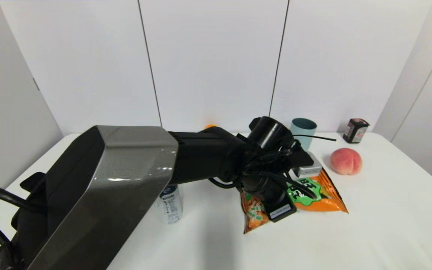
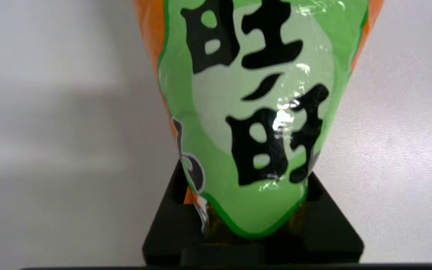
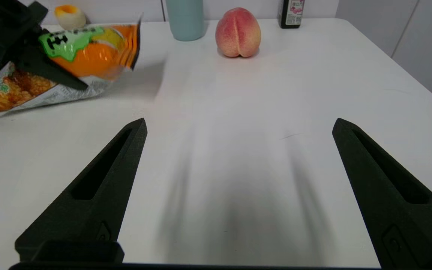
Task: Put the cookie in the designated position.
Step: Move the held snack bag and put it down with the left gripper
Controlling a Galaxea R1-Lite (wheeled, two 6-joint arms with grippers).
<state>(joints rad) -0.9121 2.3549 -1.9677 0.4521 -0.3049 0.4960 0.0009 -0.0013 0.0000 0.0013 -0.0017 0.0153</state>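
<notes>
The right pincer hangs low over the near white counter with its fingers spread wide and nothing between them. Farther out, mid-counter, the left pincer is clamped on the flat orange foil snack bag with a green badge, one end raised off the counter, and a round pink peach sits just beyond.

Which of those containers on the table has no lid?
The light blue cup, standing open-topped at the back. The white bottle and the small dark jar by the wall both look capped.
</notes>
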